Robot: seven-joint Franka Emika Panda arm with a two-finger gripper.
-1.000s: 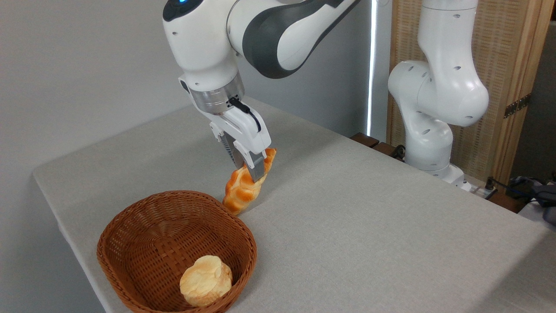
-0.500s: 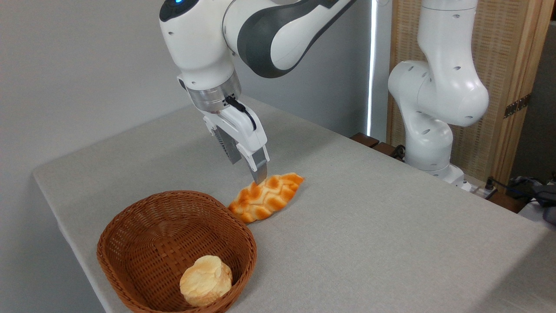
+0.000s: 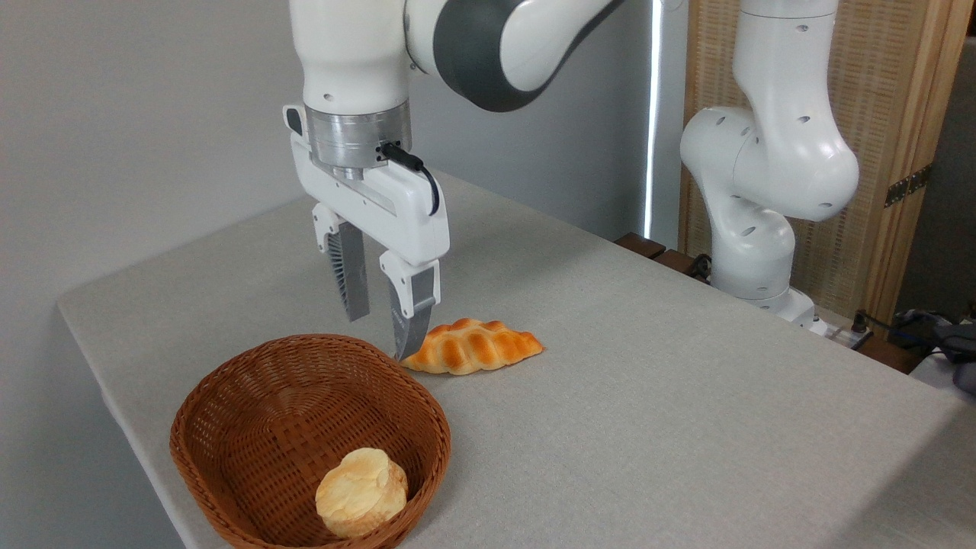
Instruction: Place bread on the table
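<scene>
Bread point(image 3: 471, 347) flat on worktop point(image 3: 648, 396), beside basket point(image 3: 229, 465). Pincer point(image 3: 379, 332) open, empty, fingertips well above the loaf, clear of it and rising.

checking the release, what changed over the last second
The gripper let go of the bread, which dropped from hanging tilted to lying flat on the table. The jaws opened and swung left. The basket and bun stayed put.
</scene>
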